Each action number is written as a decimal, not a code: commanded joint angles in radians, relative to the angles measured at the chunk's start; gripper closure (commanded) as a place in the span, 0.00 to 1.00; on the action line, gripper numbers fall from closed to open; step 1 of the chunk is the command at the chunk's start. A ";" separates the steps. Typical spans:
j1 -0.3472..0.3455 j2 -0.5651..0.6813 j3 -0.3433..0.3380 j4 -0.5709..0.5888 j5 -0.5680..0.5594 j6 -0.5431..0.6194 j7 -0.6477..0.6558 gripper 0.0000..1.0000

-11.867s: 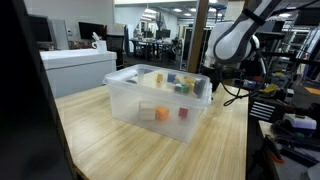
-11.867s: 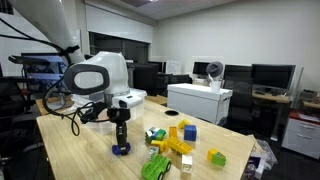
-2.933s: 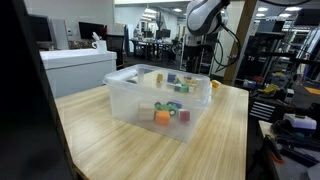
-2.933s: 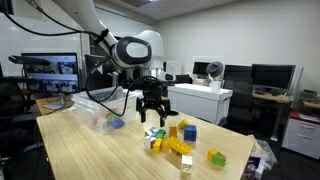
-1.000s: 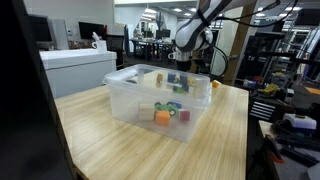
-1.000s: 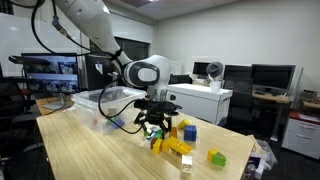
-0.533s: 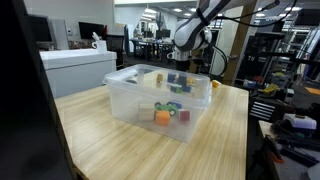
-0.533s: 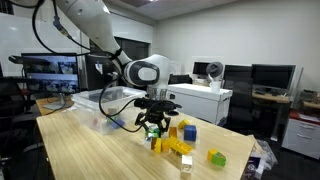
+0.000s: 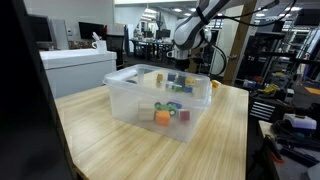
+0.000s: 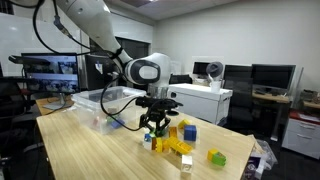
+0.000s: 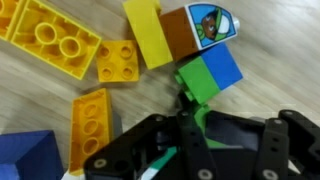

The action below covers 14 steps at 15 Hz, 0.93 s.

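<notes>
- The gripper is hanging low over a heap of toy building blocks on the wooden table, and its black fingers are closing just beside the green block.
- In the wrist view the green block is showing as a bright, flat-sided piece. It is lying just outside the finger pads, and a separate green piece is showing between them.
- The green block is lying at the edge of the heap, pressing against a blue block of about the same size.
- A brown block with a small printed picture on its face is sitting just beyond the blue one.
- A plain yellow block is leaning against the brown block's side.
- A wide yellow plate with round studs is lying well apart from the green block, with a small orange-yellow square block between them.
- A longer orange-yellow block is lying just beside the gripper's housing, next to a dark blue block.
- In an exterior view the gripper is pointing straight down at the heap, with a clear plastic bin standing behind it on the table.
- In an exterior view the gripper is showing behind the bin, which is holding an orange block and a few other coloured pieces.
</notes>
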 commanded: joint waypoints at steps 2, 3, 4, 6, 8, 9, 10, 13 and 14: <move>-0.001 0.002 0.009 -0.010 0.031 -0.014 -0.027 1.00; 0.000 -0.004 0.010 -0.012 0.030 -0.015 -0.027 1.00; 0.001 -0.006 0.008 -0.014 0.027 -0.012 -0.026 0.99; 0.006 -0.007 0.006 -0.015 0.022 -0.007 -0.021 0.99; 0.008 -0.014 0.005 -0.013 0.022 -0.009 -0.017 1.00; 0.008 -0.036 0.009 -0.006 0.031 -0.022 -0.016 0.99; 0.008 -0.040 0.010 -0.004 0.033 -0.024 -0.017 0.99; 0.010 -0.073 0.016 0.002 0.044 -0.032 -0.021 0.99; 0.011 -0.084 0.017 0.003 0.048 -0.035 -0.023 0.99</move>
